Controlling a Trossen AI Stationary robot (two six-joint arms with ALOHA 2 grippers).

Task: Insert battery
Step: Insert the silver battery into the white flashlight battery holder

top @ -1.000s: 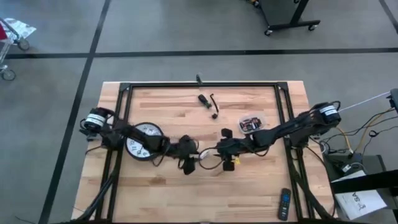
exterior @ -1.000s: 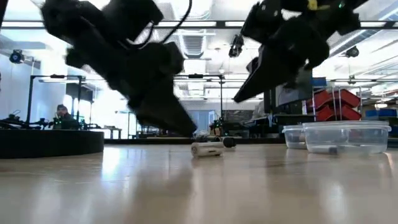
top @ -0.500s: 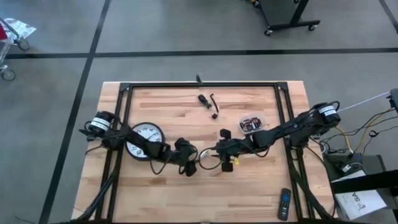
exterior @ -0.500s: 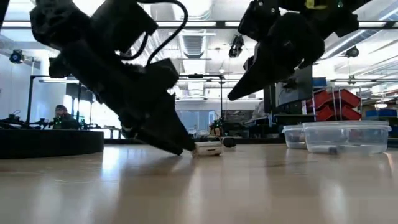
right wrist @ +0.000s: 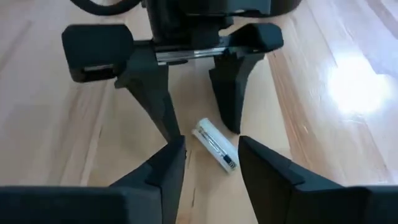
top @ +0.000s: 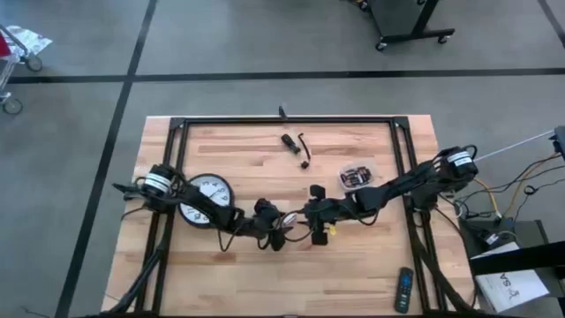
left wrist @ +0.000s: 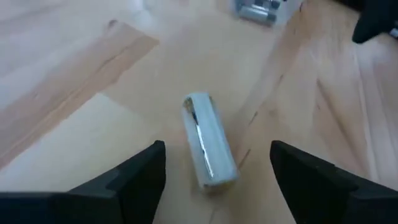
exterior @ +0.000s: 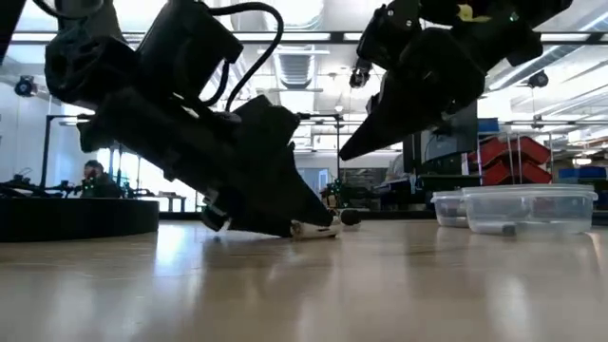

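Nearest in the low view, bare wood runs up to the left claw [exterior: 285, 223], which is tilted down with its tips at the table [top: 371, 265]. Its fingers are spread wide, one on each side of the white battery [left wrist: 208, 149] holder, and hold nothing yet; the left wrist view shows clear gaps between each finger and the small slotted holder. That straddling stance looks like the set-up for a pinch across the holder's width. The holder lies flat near the middle of the table, unheld.

Just beyond, the right claw [right wrist: 208, 165] hangs above the table, facing the left one, parted and empty too. Its camera looks down on the holder between the left fingers [right wrist: 155, 102], so it seems to be waiting close by to assist.

Further off, a wall clock [top: 205, 199] lies face up under the left arm. A clear plastic tub [top: 356, 176] of small parts sits toward the right side, well apart.
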